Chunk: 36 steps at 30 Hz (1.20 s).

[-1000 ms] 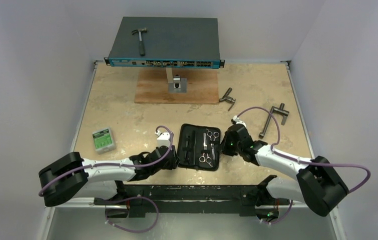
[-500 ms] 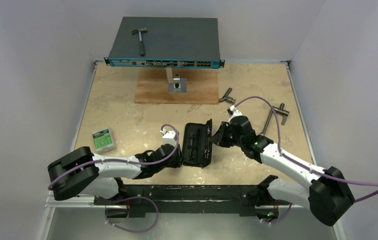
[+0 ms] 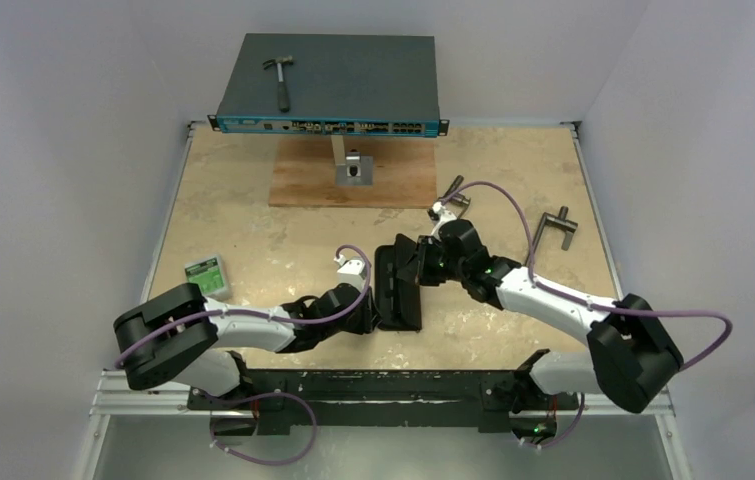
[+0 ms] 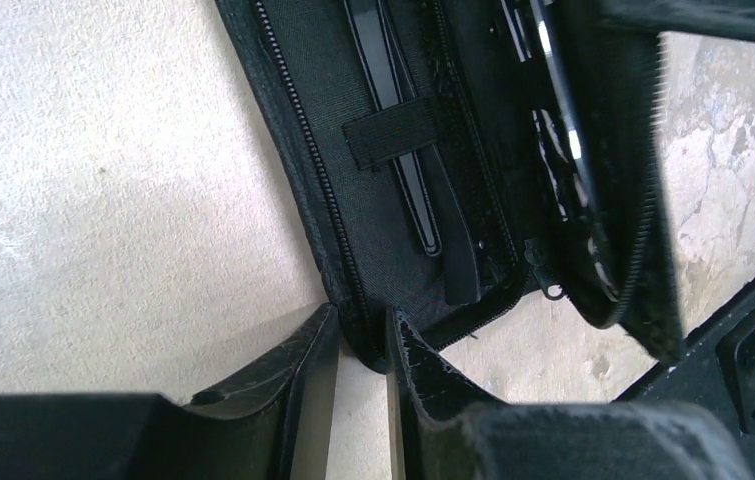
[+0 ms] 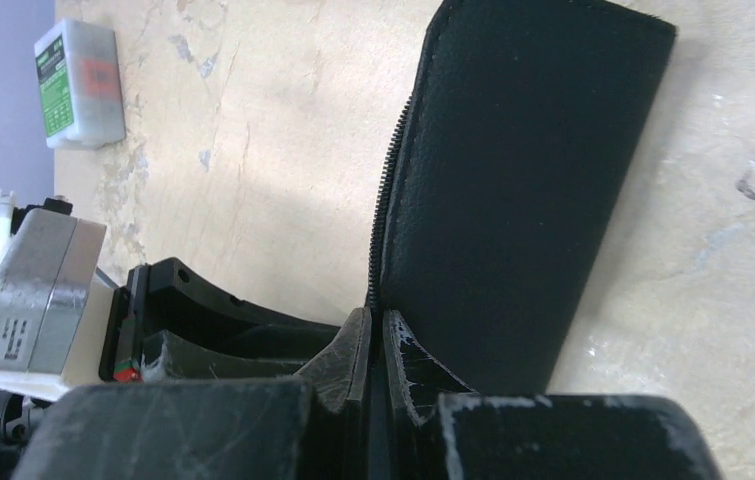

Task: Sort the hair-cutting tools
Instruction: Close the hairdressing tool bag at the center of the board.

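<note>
Between pale lilac walls (image 3: pixel 43 150), on the beige mottled stone desk (image 3: pixel 243 215), a black zip-up fabric case (image 3: pixel 400 295) stands half-folded. The left hand (image 4: pixel 361 345) narrowly pinches its corner, and the right hand (image 5: pixel 375 330) is clamped on its cover. A narrow black folding razor sits strapped inside.

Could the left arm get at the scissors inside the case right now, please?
Probably not: the right gripper holds the flap nearly shut over the scissors, and the left gripper is clamped on the case.
</note>
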{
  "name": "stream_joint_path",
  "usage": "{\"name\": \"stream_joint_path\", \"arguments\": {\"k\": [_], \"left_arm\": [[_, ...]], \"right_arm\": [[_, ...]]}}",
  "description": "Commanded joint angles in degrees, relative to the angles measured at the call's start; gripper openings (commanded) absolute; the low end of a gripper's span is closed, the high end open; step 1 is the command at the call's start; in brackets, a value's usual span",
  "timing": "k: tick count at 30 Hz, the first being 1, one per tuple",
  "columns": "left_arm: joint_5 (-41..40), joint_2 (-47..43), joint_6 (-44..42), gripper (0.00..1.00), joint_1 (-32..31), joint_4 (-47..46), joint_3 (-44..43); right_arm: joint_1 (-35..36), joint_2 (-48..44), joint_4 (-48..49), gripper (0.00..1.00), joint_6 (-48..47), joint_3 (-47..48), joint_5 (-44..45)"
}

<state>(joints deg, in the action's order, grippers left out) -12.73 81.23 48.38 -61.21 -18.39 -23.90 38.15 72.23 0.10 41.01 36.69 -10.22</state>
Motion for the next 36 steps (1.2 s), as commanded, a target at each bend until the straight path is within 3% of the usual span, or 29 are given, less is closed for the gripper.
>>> {"name": "stream_joint_path", "arguments": {"k": [1, 4, 9, 13, 22, 25, 28, 33, 36], "left_arm": [[2.0, 1.5, -1.3, 0.24, -0.5, 1.8, -0.3], [1.6, 0.8, -1.1, 0.27, -0.5, 2.0, 0.0], [0.4, -2.1, -1.2, 0.42, -0.5, 4.6, 0.1], [-1.2, -6.4, -1.3, 0.50, -0.5, 8.6, 0.0], [-8.7, -25.6, 0.3, 0.57, -0.3, 21.8, 3.2], [-10.5, -31.0, -0.6, 0.60, 1.3, 22.0, 3.8], [-6.7, -31.9, -2.1, 0.61, 5.1, 17.6, 3.3], [2.5, -25.4, -2.7, 0.64, 11.2, 10.7, -0.3], [9.8, -19.6, -1.6, 0.66, 14.7, 6.2, -2.7]], "right_arm": [[1.3, 3.8, 3.5, 0.01, -1.9, 3.9, -3.7], [1.3, 5.5, 3.2, 0.06, -2.7, 4.8, -3.8], [1.5, 7.8, 2.0, 0.28, -4.4, 6.3, -4.0], [1.4, 9.0, 1.2, 0.39, -5.4, 6.7, -4.1], [1.3, 5.7, 0.0, 0.46, -6.4, 7.0, -3.5], [1.3, 4.8, 0.0, 0.46, -6.3, 6.7, -3.1], [1.4, 4.2, 0.6, 0.47, -6.0, 5.5, -3.4], [1.3, 4.0, 0.2, 0.48, -5.7, 4.5, -3.0], [1.4, -1.0, -2.0, 0.55, -5.3, 2.8, 0.6]]}}
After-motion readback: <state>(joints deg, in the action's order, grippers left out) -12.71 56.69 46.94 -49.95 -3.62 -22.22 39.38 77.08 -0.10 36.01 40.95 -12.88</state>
